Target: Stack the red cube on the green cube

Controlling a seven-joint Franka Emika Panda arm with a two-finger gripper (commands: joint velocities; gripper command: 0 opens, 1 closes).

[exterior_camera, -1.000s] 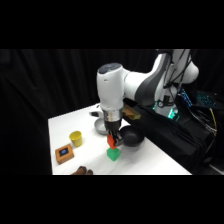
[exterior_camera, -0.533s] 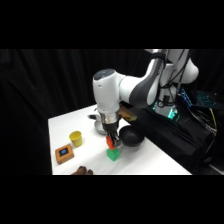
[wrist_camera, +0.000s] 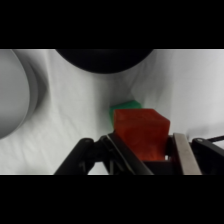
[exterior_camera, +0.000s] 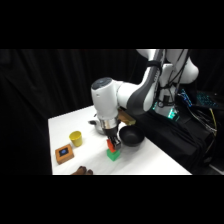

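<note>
My gripper is shut on the red cube, which hangs just above the green cube near the table's front. In the wrist view the red cube fills the space between my two fingers, and only a sliver of the green cube peeks out from behind and below it. Whether the red cube touches the green one I cannot tell.
A black bowl sits just right of the cubes; a grey bowl lies at the wrist view's left. A yellow cup and a brown block with a blue mark stand left. A dark object lies at the front edge.
The arm has lowered the red cube closer to the green cube. The other objects have stayed where they were.
</note>
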